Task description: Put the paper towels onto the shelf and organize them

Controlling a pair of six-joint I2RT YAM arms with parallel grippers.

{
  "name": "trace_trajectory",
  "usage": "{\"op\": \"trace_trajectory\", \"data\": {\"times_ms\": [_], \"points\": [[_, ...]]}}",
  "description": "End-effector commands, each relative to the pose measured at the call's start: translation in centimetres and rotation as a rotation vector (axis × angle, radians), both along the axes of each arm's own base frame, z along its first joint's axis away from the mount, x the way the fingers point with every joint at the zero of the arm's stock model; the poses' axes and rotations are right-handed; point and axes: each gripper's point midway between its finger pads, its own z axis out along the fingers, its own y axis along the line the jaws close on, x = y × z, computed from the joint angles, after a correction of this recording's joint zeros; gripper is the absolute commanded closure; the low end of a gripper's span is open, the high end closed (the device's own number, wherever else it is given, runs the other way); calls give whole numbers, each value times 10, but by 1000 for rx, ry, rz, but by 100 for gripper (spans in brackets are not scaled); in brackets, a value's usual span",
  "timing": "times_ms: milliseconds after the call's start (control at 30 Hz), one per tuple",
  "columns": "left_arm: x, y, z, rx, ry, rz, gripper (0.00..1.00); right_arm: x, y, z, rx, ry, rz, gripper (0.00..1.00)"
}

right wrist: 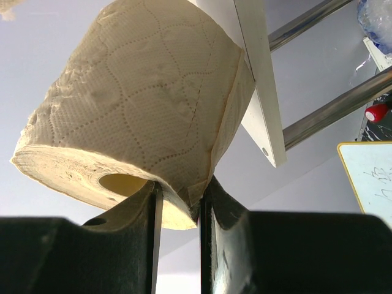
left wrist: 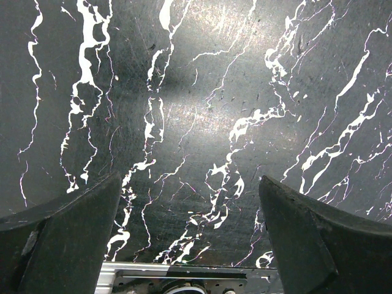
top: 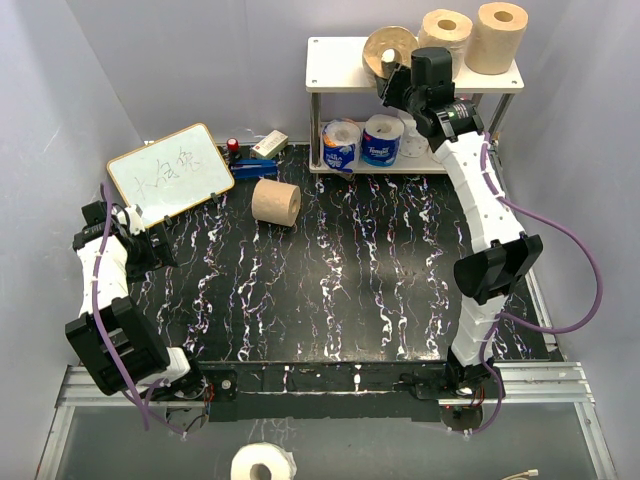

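Pinching a tan roll (right wrist: 141,104) by its wall, fingers closed on the paper beside the core, the right gripper (right wrist: 177,196) is holding it tilted over the top board of the shelf (top: 335,65), left of two upright tan rolls (top: 446,35). Placing appears under way, so the next move is probably calling for standing this roll flat, then releasing. The left gripper (left wrist: 190,184) is hanging open and empty, well in front of the shelf.

You have room at the left end of the shelf (top: 335,62). Two upright tan rolls (top: 497,38) block its right end.
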Motion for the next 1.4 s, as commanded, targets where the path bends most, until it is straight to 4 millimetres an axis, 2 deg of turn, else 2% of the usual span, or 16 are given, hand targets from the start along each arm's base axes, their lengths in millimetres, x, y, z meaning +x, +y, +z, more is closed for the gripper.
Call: {"op": "trace_trajectory", "data": {"times_ms": [0,167,267,333,367,400,600,733,800,933,1033,1067,1167,1267,1333,1367], "points": [[-3,-1,6,1,-15,-2,7,-20,-12,70,57,-177,-33,96],[-3,-1,7,3,-18,-2,7,-13,-11,79,26,-215,-29,71],[-4,-1,7,3,-17,-2,7,-11,-8,84,4,-241,-15,36],[-3,-1,7,2,-19,-1,7,-8,-9,83,-12,-246,-20,31],[-3,-1,7,2,-18,-1,7,-8,-9,83,-18,-250,-24,22],[-3,-1,7,0,-18,-1,7,-7,-10,83,-34,-257,-25,4],[-3,-2,6,-3,-14,-3,7,-4,-20,92,-124,-306,-73,2],[-3,-2,6,-3,-13,-2,7,-14,-26,104,-247,-334,-90,2],[-3,-1,6,0,-13,-2,7,-32,-21,108,-356,-342,-60,2],[-4,0,5,6,-11,3,7,-90,18,101,-774,-496,126,2],[-4,0,3,0,-4,3,7,-146,81,67,-1054,-923,478,2],[-4,0,3,-1,-2,2,7,-165,98,43,-1066,-983,585,2],[-4,0,4,0,-8,2,7,-190,97,-29,-1119,-937,632,2],[-4,1,9,16,-26,4,7,-216,98,-82,-979,-894,716,2],[-4,1,13,26,-43,5,6,-220,109,-127,-985,-774,824,2],[-4,1,14,29,-49,5,6,-215,114,-145,-1079,-669,857,2]]}}
